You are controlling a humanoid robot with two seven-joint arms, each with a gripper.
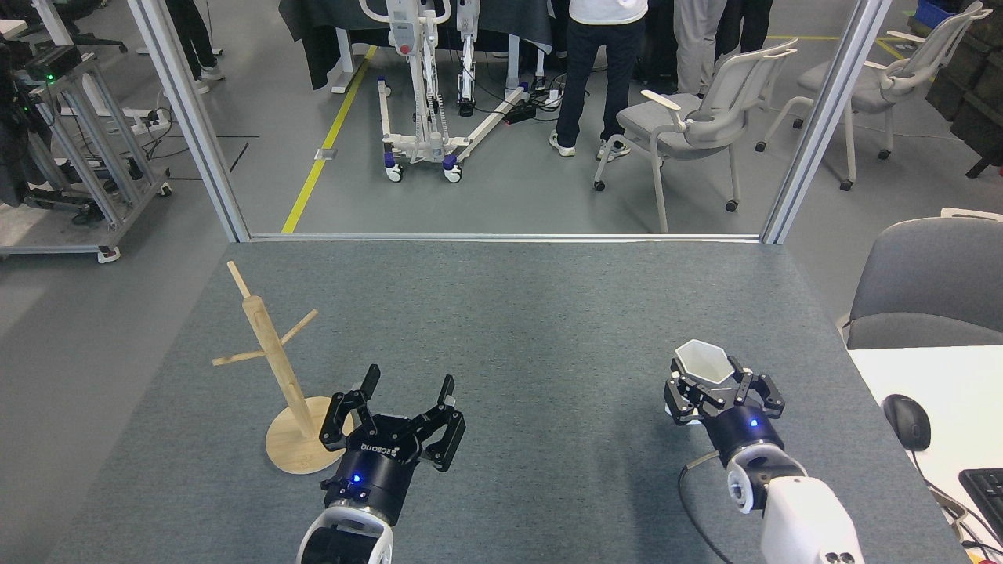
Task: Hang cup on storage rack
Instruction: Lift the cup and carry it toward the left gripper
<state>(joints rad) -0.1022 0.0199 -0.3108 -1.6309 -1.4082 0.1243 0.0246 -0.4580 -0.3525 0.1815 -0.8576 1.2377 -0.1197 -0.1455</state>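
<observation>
The white cup (702,361) with a hexagonal rim is at the right front of the table, with my right gripper (721,385) shut around its upper body. Its mouth faces up, and its handle is hidden. The wooden storage rack (269,350) stands at the left front on its round base (288,452), with thin pegs angling out from the post. My left gripper (407,389) is open and holds nothing, just right of the rack's base.
The table is covered in grey felt (501,313). A white desk with a mouse (907,421) and a keyboard corner adjoins at the right, behind it a grey chair (932,282). Metal frame posts stand at the far corners. People and chairs are beyond.
</observation>
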